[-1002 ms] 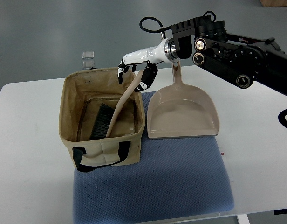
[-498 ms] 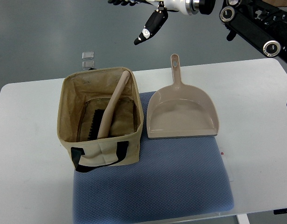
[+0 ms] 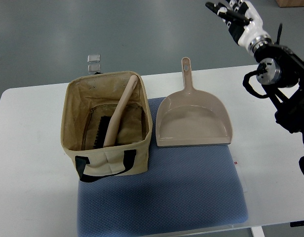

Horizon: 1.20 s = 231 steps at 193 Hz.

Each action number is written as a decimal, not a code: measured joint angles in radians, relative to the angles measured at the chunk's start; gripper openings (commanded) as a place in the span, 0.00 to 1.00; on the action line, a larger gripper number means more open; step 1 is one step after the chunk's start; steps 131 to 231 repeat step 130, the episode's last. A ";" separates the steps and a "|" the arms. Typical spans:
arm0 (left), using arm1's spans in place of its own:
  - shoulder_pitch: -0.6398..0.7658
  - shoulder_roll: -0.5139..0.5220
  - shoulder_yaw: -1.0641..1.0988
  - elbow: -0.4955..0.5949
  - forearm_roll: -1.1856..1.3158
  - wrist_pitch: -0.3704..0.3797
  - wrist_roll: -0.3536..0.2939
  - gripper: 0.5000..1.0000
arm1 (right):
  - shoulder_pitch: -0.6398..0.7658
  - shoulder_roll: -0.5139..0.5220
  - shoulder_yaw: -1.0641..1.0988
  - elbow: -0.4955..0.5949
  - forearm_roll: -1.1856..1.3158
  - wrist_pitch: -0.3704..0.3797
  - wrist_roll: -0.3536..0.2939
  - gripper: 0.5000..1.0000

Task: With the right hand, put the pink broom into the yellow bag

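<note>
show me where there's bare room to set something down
Free: the blue mat in front of the dustpan and bag, and the white table left of the bag. Crowded: the bag, holding the broom.

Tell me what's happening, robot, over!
Right hand open, empty, raised off beyond the table. Left hand not in view. Broom inside bag, handle leaning on far rim. Dustpan beside bag, nothing blocking.

Bright, even overhead light; soft shadows, sharp focus.
</note>
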 measured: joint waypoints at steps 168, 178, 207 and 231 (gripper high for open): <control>0.000 0.000 0.003 -0.003 0.001 0.000 0.003 1.00 | -0.132 0.117 0.093 -0.151 0.375 0.213 0.235 0.88; 0.000 0.000 0.003 -0.003 0.001 0.000 0.003 1.00 | -0.132 0.117 0.093 -0.151 0.375 0.213 0.235 0.88; 0.000 0.000 0.003 -0.003 0.001 0.000 0.003 1.00 | -0.132 0.117 0.093 -0.151 0.375 0.213 0.235 0.88; 0.000 0.000 0.003 -0.003 0.001 0.000 0.003 1.00 | -0.132 0.117 0.093 -0.151 0.375 0.213 0.235 0.88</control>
